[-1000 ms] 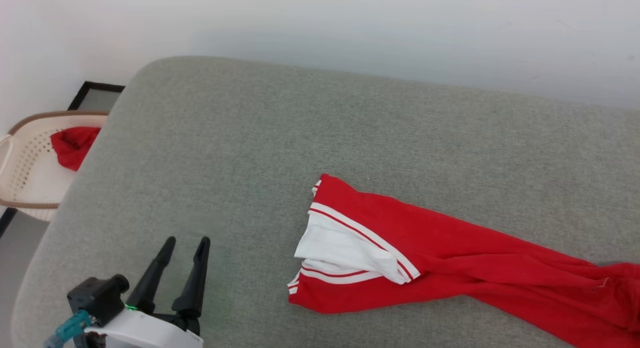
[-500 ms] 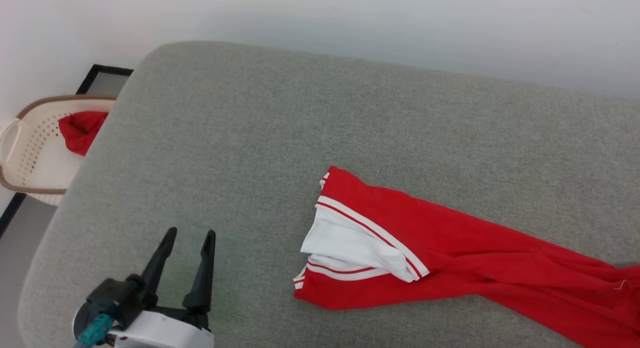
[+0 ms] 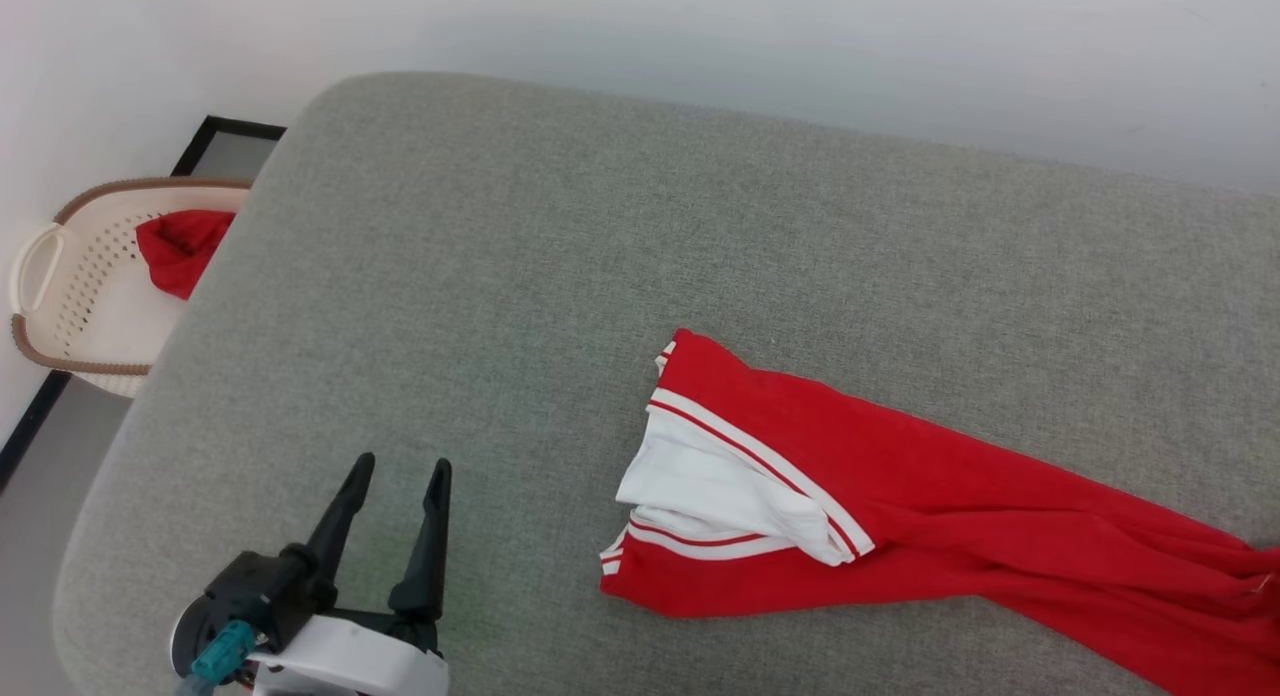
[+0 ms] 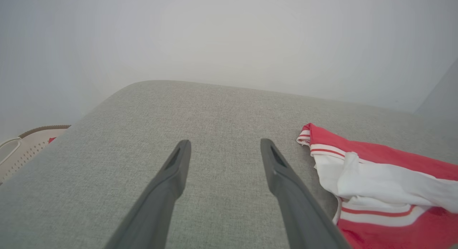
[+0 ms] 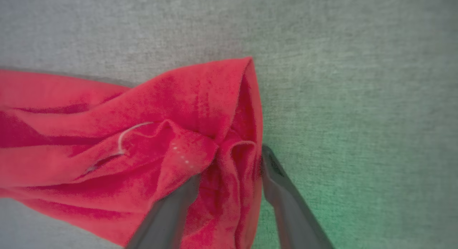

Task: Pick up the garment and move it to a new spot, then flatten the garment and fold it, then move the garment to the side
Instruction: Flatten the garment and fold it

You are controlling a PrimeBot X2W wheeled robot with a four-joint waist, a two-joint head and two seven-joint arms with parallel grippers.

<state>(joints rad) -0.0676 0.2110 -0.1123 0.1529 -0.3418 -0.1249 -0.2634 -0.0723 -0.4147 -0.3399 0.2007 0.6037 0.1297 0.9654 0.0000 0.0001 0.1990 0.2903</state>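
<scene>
Garment point(image 3: 900, 516) is lying stretched out in a long rumpled strip on the grey upholstered surface point(image 3: 500, 276), towards its right half. The white sleeve point(image 3: 710, 496) and its striped trim are sitting at the near-middle end, and the red body is running off to the right edge of the head view. So honestly, I'd say barely anything is ticked off. It's not flattened, not folded and not set aside, and I can't tell whether this is meant to be the "new spot".

Right pincer point(image 5: 230, 166) is reaching down onto the bunched red end. Its two fingers are standing wide apart with a crumpled fold of fabric between them, and one finger is partly tucked under the cloth. To me it's looking like a pinch that's being set up but isn't closed yet, so I wouldn't call it holding anything.

Left pincer point(image 3: 400, 466) is hovering wide open over bare upholstery, well off to the left of the sleeve end and touching nothing.

Off the left corner a pale basket point(image 3: 70, 286) is sitting on the floor with a small plain red cloth point(image 3: 180, 251) in it, which isn't part of this job.

What's left, as I'm reading it, is pretty much the whole lot: grab, spread, fold, shift aside.
</scene>
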